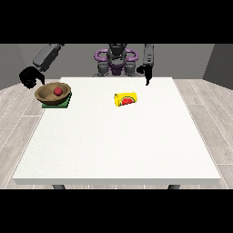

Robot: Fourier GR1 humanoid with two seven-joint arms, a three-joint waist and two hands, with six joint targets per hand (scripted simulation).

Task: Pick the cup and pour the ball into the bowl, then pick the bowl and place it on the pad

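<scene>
A single front view covered the scene. The camera stood across the counter (118,145) from the robot (116,59), raised above the counter top and tilted downward, so the whole white surface lay in frame from near edge to far edge. It faced the robot head-on, which appeared small at the view's top, its arms reaching over the far corners toward the lens. The camera sat well back: grey walls behind the robot and wooden floor (205,104) on both sides of the counter also showed. No second view shared the scene.
</scene>
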